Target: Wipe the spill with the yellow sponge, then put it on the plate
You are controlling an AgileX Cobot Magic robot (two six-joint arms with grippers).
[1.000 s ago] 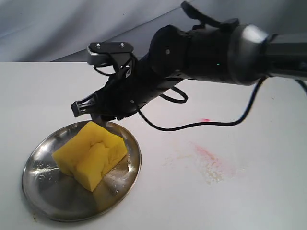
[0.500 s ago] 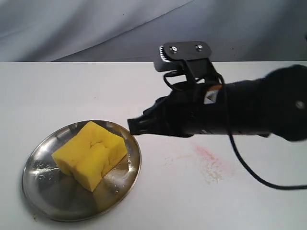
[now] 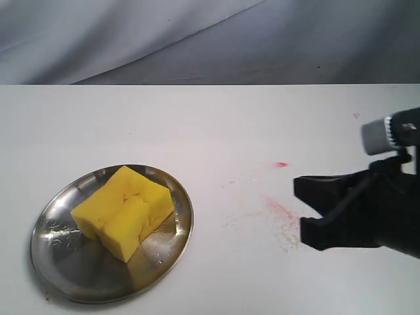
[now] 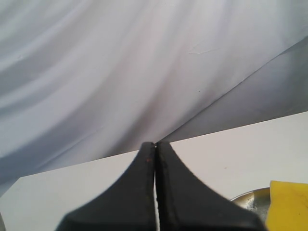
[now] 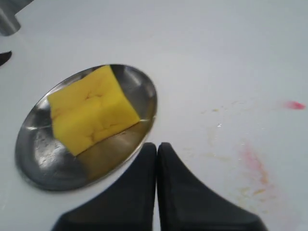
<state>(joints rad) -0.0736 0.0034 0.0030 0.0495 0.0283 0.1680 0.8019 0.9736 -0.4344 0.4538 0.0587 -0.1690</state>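
Note:
The yellow sponge (image 3: 125,210) lies free on the steel plate (image 3: 62,272) at the front left of the white table. The right wrist view shows the sponge (image 5: 91,110) on the plate (image 5: 36,159) too. Of the spill (image 3: 283,213) only a faint pinkish-orange smear shows, also seen as the spill (image 5: 254,163) from the right wrist. My right gripper (image 3: 307,210) hovers at the right, just beside that smear; its jaws are shut and empty (image 5: 157,144). My left gripper (image 4: 155,143) is shut and empty, with sponge (image 4: 288,204) and plate (image 4: 249,197) at the picture's corner.
A small red spot (image 3: 281,164) marks the table behind the smear, seen as the red spot (image 5: 294,105) from the right wrist. A grey cloth backdrop (image 3: 197,39) hangs behind the table's far edge.
My right arm has pulled back from above the plate, across the smear, to the right side. The sponge stays on the plate, unmoved.

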